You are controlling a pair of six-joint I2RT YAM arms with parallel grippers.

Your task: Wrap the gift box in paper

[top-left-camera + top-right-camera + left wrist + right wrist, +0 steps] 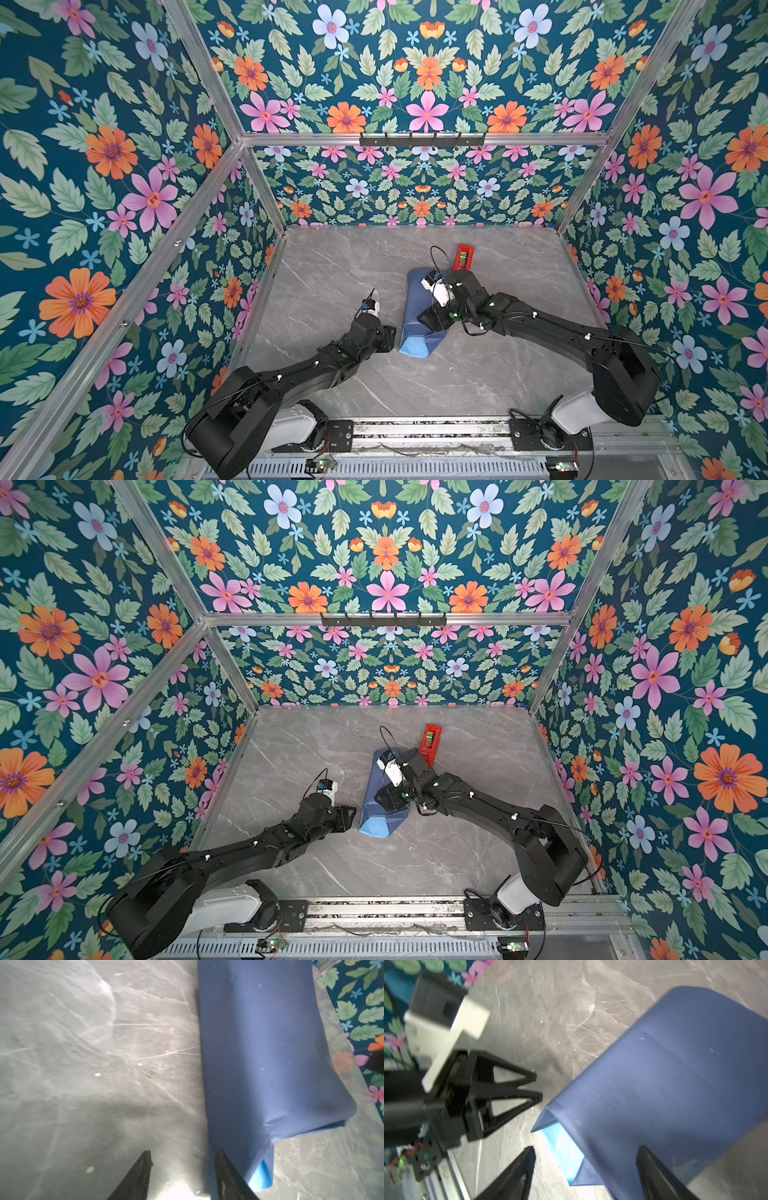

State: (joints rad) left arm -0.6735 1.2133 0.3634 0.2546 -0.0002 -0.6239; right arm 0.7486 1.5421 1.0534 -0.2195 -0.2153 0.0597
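The paper (413, 301) is folded over into a long slate-blue bundle in the middle of the table, with its light-blue face showing at the near end (415, 348). The gift box is hidden under it. My left gripper (388, 334) stands open just left of the bundle's near end. In the left wrist view its gripper (182, 1154) has only bare table between the fingers, and one finger (225, 1169) lies along the paper's (259, 1053) edge. My right gripper (585, 1148) hangs open wide above the paper's (675, 1084) folded near end, holding nothing.
A red tape dispenser (464, 257) lies just behind the bundle, close to the right arm's wrist. The grey marble table (332, 270) is enclosed by flowered walls on three sides, and a metal rail (432, 430) with both arm bases runs along the front.
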